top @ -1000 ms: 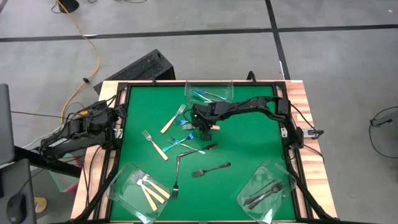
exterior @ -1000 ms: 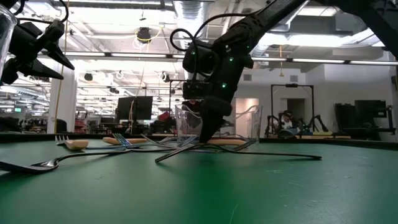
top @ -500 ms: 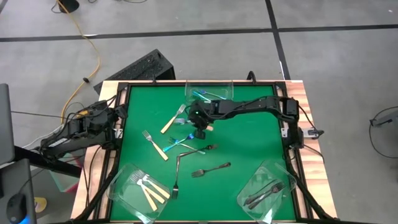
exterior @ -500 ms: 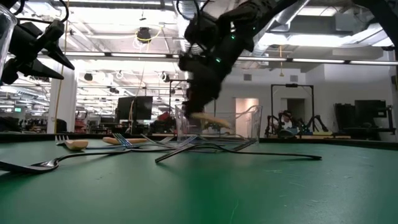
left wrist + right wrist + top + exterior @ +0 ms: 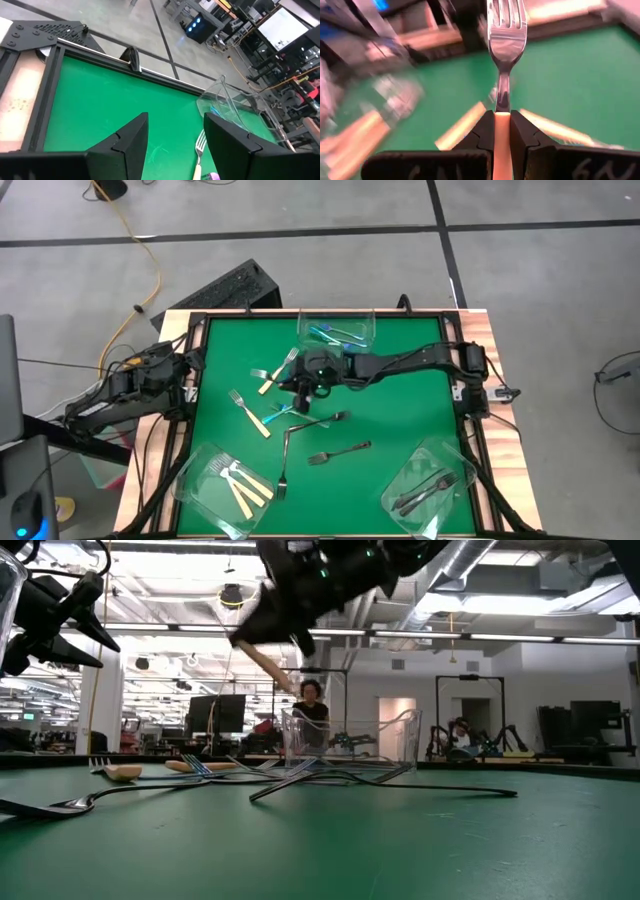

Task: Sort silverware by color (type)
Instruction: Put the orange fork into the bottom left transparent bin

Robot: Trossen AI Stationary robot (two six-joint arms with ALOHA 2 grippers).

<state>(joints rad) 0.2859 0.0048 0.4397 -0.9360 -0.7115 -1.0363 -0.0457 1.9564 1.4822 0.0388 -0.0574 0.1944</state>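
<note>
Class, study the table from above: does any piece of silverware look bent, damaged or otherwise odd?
No. Two dark grey pieces on the green mat, lying loose beside the tub of tan-handled forks, have handle ends meeting at a sharp angle, but they and the others look straight.

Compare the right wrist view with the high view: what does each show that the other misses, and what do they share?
Only the right wrist view shows the grip up close: the right gripper shut on the tan-handled fork, tines pointing away.

Only the high view shows the layout: three clear tubs, loose forks on the green mat, and the left gripper parked open at the table's left edge.

Both show the right gripper lifted over the mat.
</note>
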